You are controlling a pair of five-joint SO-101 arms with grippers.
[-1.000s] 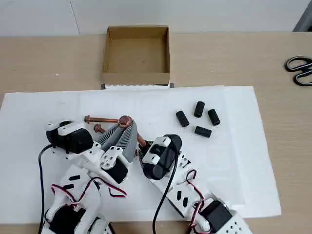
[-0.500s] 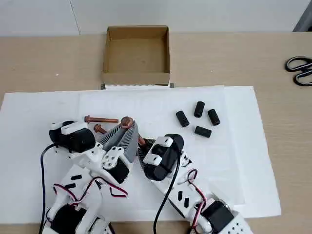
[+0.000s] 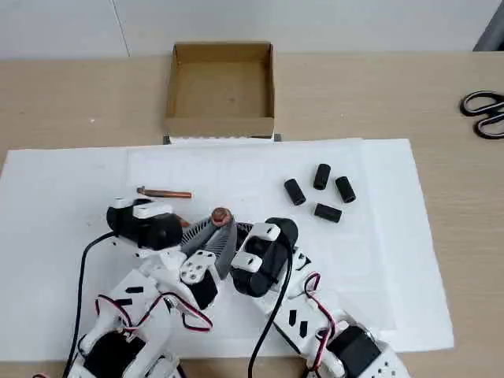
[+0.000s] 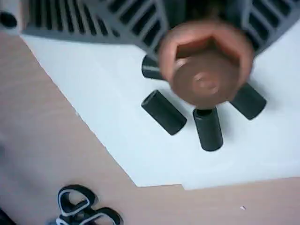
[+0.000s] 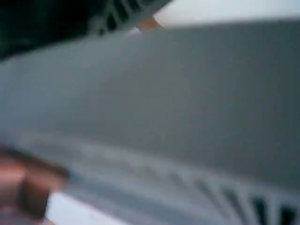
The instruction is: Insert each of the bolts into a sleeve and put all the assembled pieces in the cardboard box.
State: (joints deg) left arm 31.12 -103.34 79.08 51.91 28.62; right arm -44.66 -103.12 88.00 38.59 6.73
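Note:
My left gripper (image 3: 220,222) is shut on a copper bolt (image 3: 220,214), whose round head (image 4: 206,70) faces the left wrist camera between the grey fingers (image 4: 117,18). Several black sleeves (image 3: 321,176) lie loose on the white paper to the right, and beyond the held bolt lie a few sleeves (image 4: 164,112). Another bolt (image 3: 164,193) lies flat on the paper at the left. A bit of copper (image 3: 183,222) peeks out beside the left arm. The right arm (image 3: 264,252) sits close against the left gripper. The open cardboard box (image 3: 220,87) stands at the back.
White paper (image 3: 394,260) covers the near half of the wooden table. Black-handled scissors (image 3: 484,114) lie at the far right edge; these scissors (image 4: 84,211) also appear in the left wrist view. A grey ribbed surface (image 5: 187,117) is very close to the right wrist camera.
The left arm has carried the held bolt to the right and nearer the front, closer to the right arm. The right arm has barely shifted.

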